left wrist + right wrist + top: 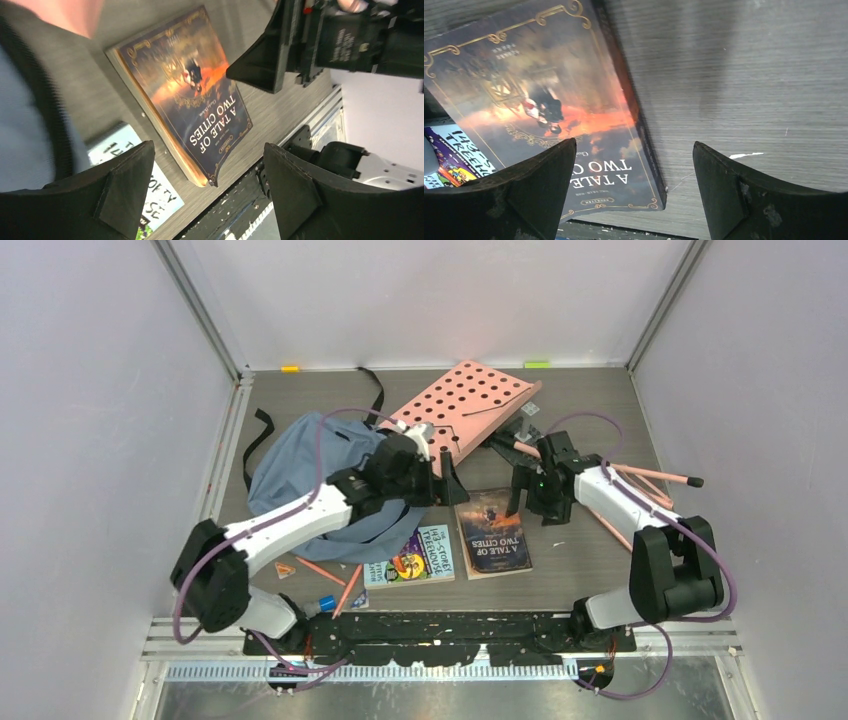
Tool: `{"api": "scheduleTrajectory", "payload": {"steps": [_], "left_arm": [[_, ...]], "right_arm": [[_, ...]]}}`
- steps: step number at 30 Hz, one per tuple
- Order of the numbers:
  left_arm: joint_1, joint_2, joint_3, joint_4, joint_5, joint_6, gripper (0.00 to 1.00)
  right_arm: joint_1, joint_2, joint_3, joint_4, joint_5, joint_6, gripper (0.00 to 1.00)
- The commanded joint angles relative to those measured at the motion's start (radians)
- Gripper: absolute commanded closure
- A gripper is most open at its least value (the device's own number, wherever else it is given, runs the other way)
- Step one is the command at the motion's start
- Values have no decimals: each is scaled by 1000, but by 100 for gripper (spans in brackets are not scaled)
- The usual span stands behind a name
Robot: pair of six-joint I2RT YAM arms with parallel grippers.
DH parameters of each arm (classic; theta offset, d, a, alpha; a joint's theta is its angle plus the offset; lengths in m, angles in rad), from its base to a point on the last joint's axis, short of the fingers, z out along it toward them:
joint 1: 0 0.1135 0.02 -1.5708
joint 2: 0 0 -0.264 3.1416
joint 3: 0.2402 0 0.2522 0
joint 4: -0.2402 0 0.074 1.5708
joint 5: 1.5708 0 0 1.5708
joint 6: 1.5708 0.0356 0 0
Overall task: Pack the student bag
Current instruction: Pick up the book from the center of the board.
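Dusty-blue student bag (290, 465), straps (378, 395) at far end

You have a bag (290, 462) of soft, matt blue cloth. Your surface (585, 565) shows matt grey wood grain. The book (192, 95) has a glossy paper cover catching glare. Both sets of jaws look matt black plastic, slightly rough. The pegboard (478, 410) is smooth, matt pink.

Bare grey tabletop (585, 560) right of dark Two Cities paperback (493, 531); pink rods (655, 477) beyond; dusty-blue fabric backpack (300, 465) fills left.
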Motion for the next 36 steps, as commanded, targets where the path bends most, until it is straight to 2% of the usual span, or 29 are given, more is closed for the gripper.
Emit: {"api": "scheduleTrajectory", "payload": {"steps": [1,8,21,24,26,29,33,36], "left_arm": [[-58,86,26,88,-52,-77,18],[-90,158,-53,108,-141,-148,18],[-98,299,-93,253,-96,-185,20],[-98,345,-86,280,-63,-185,28],[-97,377,-69,282,-35,-181,39],[-95,415,-35,284,10,-169,46],[-94,438,-6,286,55,-136,62],[-91,433,-11,297,84,-107,72]], "right_arm": [[-50,-74,-71,87,-94,33,7],[-71,-99,-170,209,-171,73,7],[-71,-1,-253,411,-388,142,10],[-71,21,-269,456,-493,157,19],[-71,31,-272,480,-550,170,22],[-71,28,-272,514,-638,178,24],[-71,9,-277,577,-799,219,28],[-71,-33,-282,575,-848,226,30]]}}
